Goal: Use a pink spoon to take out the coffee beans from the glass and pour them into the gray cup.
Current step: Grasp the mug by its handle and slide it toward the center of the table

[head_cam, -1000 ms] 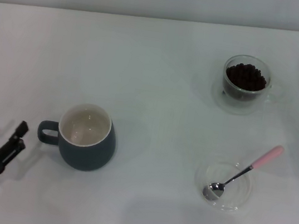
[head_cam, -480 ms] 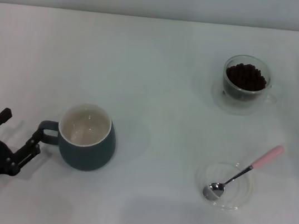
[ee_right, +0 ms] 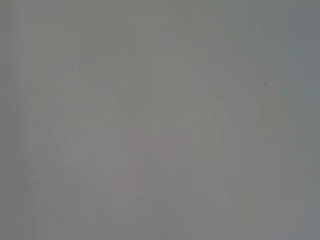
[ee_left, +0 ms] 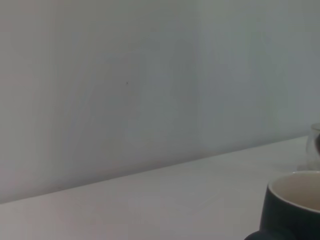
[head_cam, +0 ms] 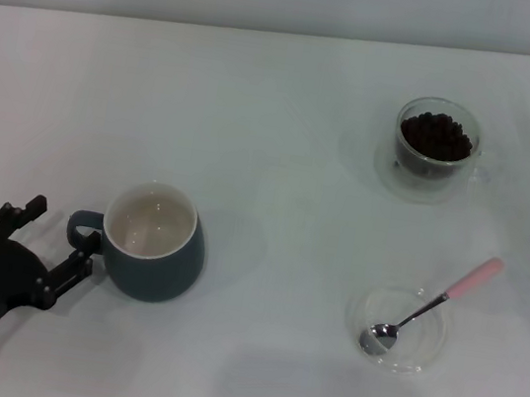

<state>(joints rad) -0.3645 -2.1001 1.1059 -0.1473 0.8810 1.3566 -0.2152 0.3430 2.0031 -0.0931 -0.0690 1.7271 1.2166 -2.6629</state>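
The gray cup (head_cam: 154, 242) stands upright at the near left of the table, its loop handle pointing towards my left gripper (head_cam: 61, 225). That gripper is open, and its fingers straddle the handle without closing on it. The cup's rim also shows in the left wrist view (ee_left: 295, 205). At the far right stands the glass (head_cam: 436, 149), filled with coffee beans (head_cam: 436, 136). The pink spoon (head_cam: 434, 306) lies with its bowl in a clear saucer (head_cam: 422, 350) at the near right and its pink handle over the rim. Of my right arm only a dark sliver shows at the right edge.
The white table (head_cam: 278, 180) runs back to a pale wall. Open tabletop lies between the cup and the saucer. The right wrist view shows only a blank grey surface.
My left gripper has moved right and down, from well left of the cup to its handle. Cup, glass and spoon have not moved.
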